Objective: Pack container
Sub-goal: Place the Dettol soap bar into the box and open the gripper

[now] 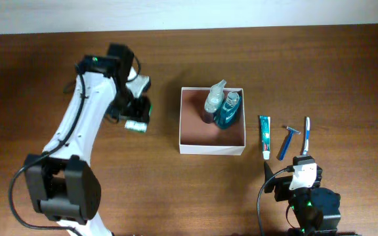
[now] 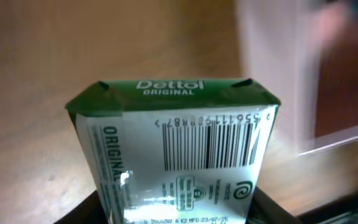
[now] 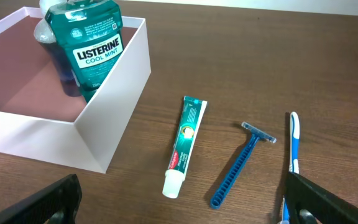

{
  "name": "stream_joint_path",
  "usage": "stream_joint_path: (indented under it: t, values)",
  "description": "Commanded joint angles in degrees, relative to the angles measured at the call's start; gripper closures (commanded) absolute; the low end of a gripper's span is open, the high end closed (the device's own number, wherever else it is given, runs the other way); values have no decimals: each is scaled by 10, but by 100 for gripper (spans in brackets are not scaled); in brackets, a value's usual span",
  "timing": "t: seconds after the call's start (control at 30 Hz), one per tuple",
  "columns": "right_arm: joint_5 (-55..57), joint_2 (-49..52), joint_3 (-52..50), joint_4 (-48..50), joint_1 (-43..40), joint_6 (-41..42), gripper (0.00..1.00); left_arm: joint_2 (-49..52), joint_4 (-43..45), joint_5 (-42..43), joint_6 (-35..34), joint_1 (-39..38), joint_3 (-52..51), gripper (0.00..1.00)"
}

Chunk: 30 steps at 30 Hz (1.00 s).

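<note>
The container (image 1: 212,149) is sitting open at the middle of the counter (image 1: 307,59), holding a green mouthwash bottle (image 3: 92,43) and a clear spray bottle (image 1: 214,98) against its far wall; the left fingers (image 2: 95,213) are clamping a green soap box (image 2: 173,143) to the left of the container, apart from it; the right fingers (image 3: 58,200) are spreading wide with nothing between them, hovering near a toothpaste tube (image 3: 185,143), a blue razor (image 3: 238,163) and a toothbrush (image 3: 294,140) lying on the counter right of the container.
</note>
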Motion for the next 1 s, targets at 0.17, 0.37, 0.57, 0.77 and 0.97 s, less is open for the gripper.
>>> stream_joint_path:
  t: [0.17, 0.37, 0.57, 0.77, 0.97]
  values:
    - [-1, -3, -4, 2, -4, 3, 1, -7, 48, 59, -118, -84, 50, 75]
    - [-1, -3, -4, 2, -4, 3, 1, 9, 107, 26, -150, -154, 50, 75]
    - [-1, -3, -4, 2, -4, 3, 1, 25, 125, -31, -205, -174, 50, 75]
    - [-1, -3, -4, 2, -4, 3, 1, 75, 153, -18, -224, -174, 50, 73]
    - [-1, -3, -4, 2, -4, 3, 1, 94, 186, 5, -224, -174, 50, 60]
